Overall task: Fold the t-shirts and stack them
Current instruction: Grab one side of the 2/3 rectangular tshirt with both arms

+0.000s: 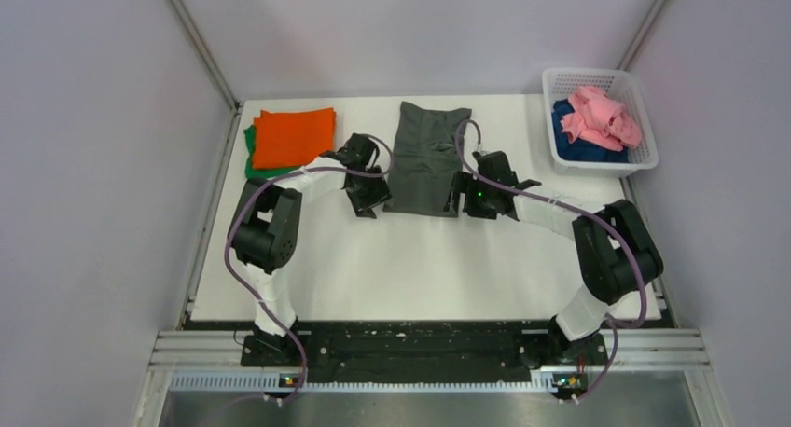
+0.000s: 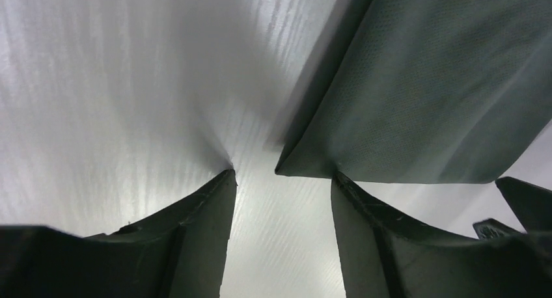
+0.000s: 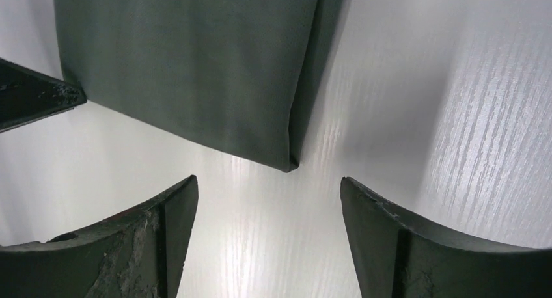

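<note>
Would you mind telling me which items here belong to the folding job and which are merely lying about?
Belong to the job: dark grey t-shirt, orange t-shirt, green t-shirt under it, pink t-shirt, dark blue t-shirt.
Just there: white mesh basket holding the last two.

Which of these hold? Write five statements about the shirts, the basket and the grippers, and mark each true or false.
1. The dark grey t-shirt lies flat on the table between the two grippers. True.
2. The left gripper is shut on the dark grey t-shirt. False: its jaws are open at the shirt's corner.
3. The pink t-shirt is in the white basket. True.
4. The orange t-shirt lies under the green t-shirt. False: the orange one is on top.
5. The right gripper is open. True.
</note>
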